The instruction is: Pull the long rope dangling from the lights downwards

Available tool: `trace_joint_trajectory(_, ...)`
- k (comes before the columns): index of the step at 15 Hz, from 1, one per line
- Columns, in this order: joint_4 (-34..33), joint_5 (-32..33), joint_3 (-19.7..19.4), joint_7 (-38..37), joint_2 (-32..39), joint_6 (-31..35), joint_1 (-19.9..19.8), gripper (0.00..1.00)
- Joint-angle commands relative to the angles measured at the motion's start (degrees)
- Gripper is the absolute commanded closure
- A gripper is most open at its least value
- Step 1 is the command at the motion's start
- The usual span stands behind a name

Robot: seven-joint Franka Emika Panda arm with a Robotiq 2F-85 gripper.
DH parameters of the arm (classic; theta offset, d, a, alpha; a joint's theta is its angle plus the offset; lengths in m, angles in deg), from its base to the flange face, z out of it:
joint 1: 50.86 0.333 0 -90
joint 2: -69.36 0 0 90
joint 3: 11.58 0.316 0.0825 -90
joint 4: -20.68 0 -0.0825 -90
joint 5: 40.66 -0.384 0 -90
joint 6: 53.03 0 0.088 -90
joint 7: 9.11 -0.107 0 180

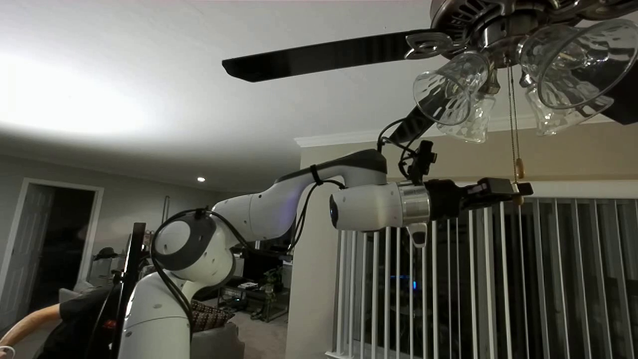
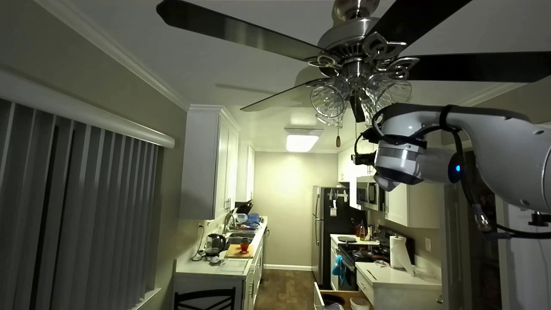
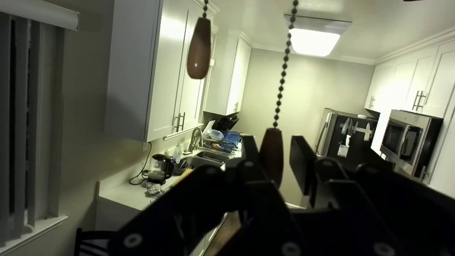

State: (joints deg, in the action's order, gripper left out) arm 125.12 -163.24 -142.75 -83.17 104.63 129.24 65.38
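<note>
Two half-parted black fingers (image 3: 301,160) flank the dark beaded rope's (image 3: 282,81) ungripped brown knob (image 3: 272,147), well off white worktop's (image 3: 124,195) corner; off-centre closing risks ejection.

You're in a home kitchen/living area: fridge (image 3: 357,153) & microwave (image 3: 407,142) R of ctr, sink (image 3: 213,155) near ctr in wrist view; upholstered seat (image 1: 219,343) w/ patterned cushion (image 1: 210,316) bottom, L of ctr, in an ext. view.

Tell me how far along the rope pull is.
Looks done: reaching; the knob of the long rope sits inside the open tool. In hand: the grasp, with a gap visible beside the knob. Left, seemingly: closing, then pulling down; the lights look unlit.
</note>
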Motion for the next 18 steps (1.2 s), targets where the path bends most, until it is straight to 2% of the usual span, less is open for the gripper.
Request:
trace_joint_trajectory(1,1.64,2.33,-2.03,0.26,-0.57,-0.19,2.88,0.97)
trace_joint_trajectory(3,2.03,3.24,-2.35,0.21,-0.65,-0.21,3.53,0.92)
trace_joint_trajectory(10,4.98,6.05,-2.38,0.0,-1.76,-0.1,6.12,0.93)
trace_joint_trajectory(18,6.27,5.54,-3.49,0.14,-1.26,-0.66,7.02,0.93)
